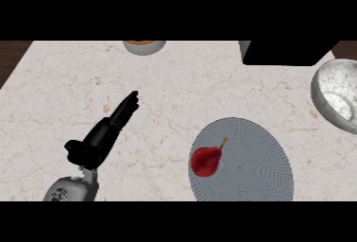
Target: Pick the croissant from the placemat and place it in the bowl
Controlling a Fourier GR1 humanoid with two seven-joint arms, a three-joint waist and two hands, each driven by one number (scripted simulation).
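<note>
A round grey-blue placemat (pixel 251 175) lies at the lower right of the counter. On its left part rests a red pear-shaped fruit (pixel 206 160) with a thin yellow stem; no croissant shows. A marbled white bowl (pixel 336 94) sits at the right edge, partly cut off by the frame. My left hand (pixel 105 134) is at the lower left, fingers straight and pointing up and to the right, holding nothing. It stays well left of the placemat. My right hand does not show.
A black box-like object (pixel 286 52) stands at the counter's back right. A small grey bowl with something orange inside (pixel 144 46) sits at the back edge. Dark wood borders the marble counter at the far left and top right.
</note>
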